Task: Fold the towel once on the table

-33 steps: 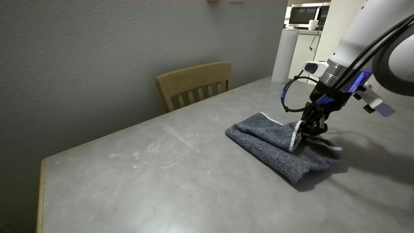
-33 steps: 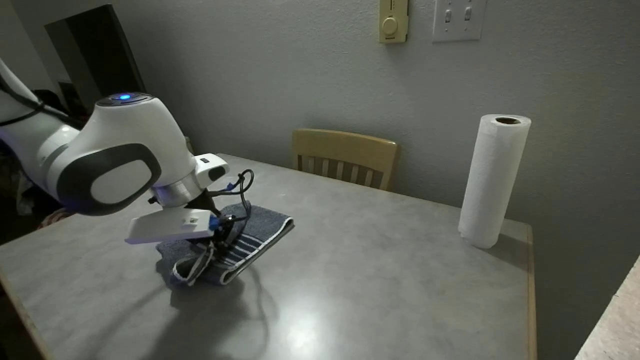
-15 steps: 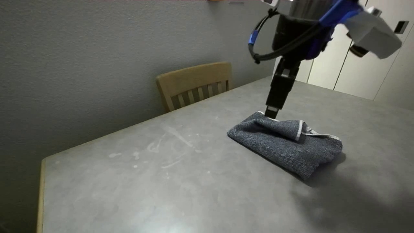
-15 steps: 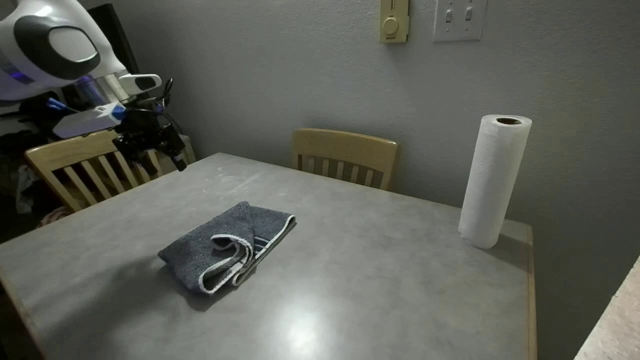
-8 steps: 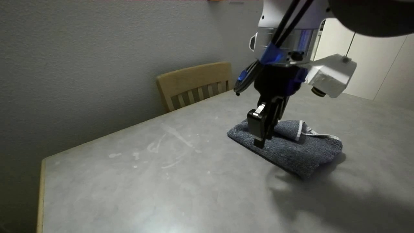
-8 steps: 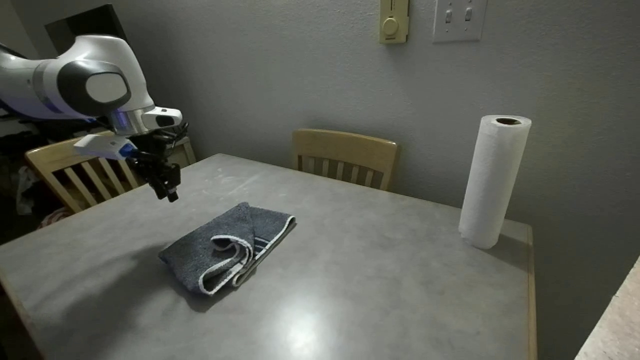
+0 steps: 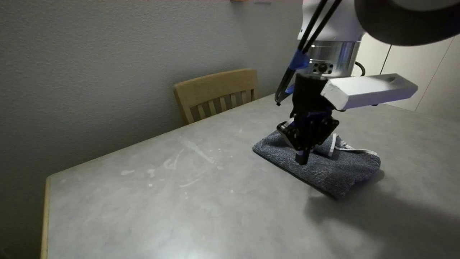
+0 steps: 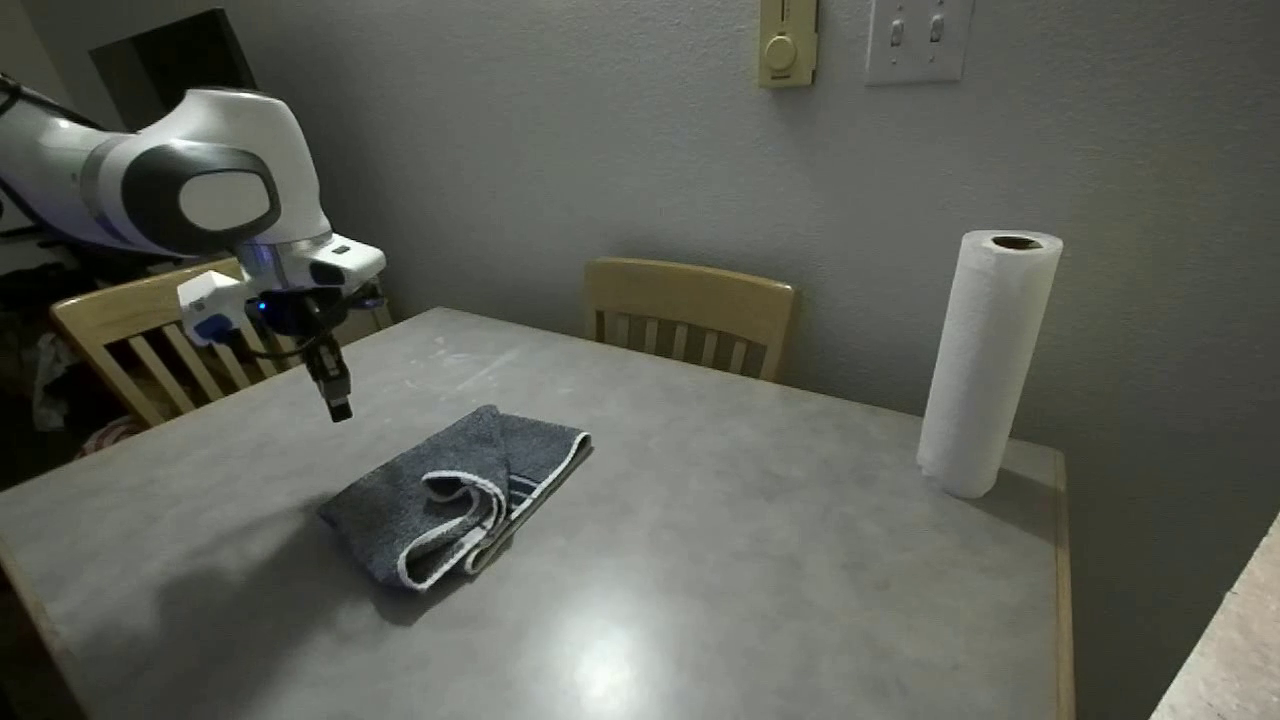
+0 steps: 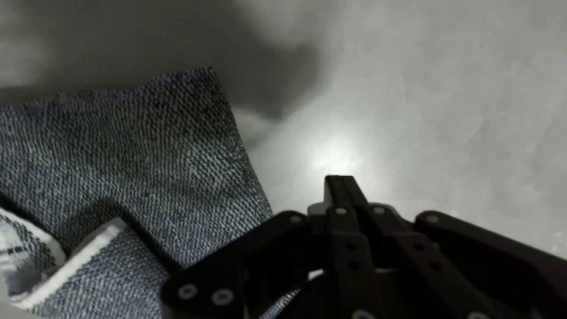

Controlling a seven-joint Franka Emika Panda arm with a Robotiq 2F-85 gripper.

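Grey table (image 8: 760, 560) bears towel (image 8: 440, 470) and, well apart, a paper roll (image 8: 987, 370).

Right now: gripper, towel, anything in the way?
Gripper shut, nothing held. Towel folded over, rumpled, not flat. Paper towel roll standing upright, well apart from it.

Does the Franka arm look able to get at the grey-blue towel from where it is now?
Probably yes: the claw hangs near the grey-blue towel with nothing visible between them, though it is shut and would likely have to open before gripping.
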